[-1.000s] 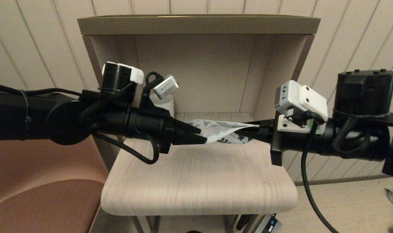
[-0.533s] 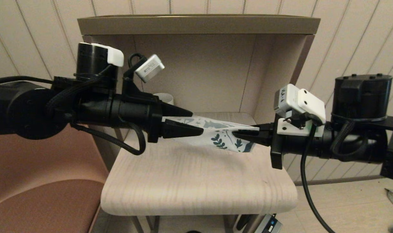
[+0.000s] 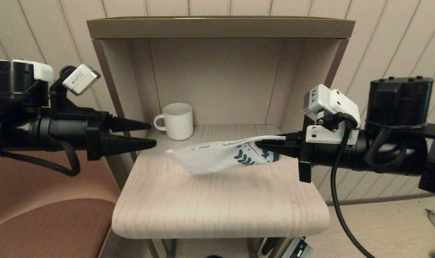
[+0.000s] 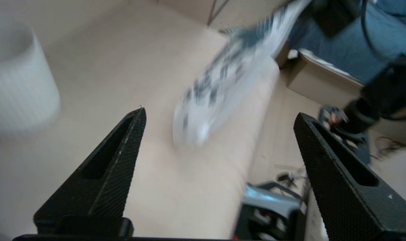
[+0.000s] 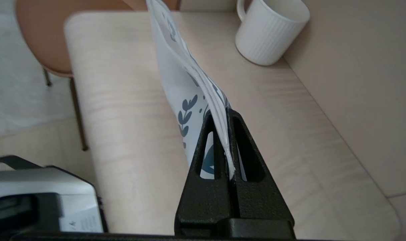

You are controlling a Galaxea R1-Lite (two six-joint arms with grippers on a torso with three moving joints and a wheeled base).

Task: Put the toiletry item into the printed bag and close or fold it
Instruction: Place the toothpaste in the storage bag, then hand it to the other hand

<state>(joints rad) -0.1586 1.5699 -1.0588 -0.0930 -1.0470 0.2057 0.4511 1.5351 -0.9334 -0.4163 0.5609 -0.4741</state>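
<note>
The printed bag (image 3: 217, 157) hangs in the air over the table, white with teal leaf prints at its right end. My right gripper (image 3: 257, 145) is shut on that printed end, and the bag's edge runs between its fingers (image 5: 223, 134) in the right wrist view. The bag's free end droops to the left and low. My left gripper (image 3: 153, 134) stands open at the table's left edge, apart from the bag (image 4: 219, 83), with nothing between its fingers. The toiletry item is out of view.
A white ribbed mug (image 3: 179, 121) stands at the back left of the light wood table (image 3: 221, 200), inside a three-walled alcove with a top shelf (image 3: 221, 27). A brown chair seat (image 3: 48, 229) lies left of the table.
My left gripper has let go of the bag and pulled back to the left, uncovering the mug. The bag now hangs from the right gripper alone, its free end sagging.
</note>
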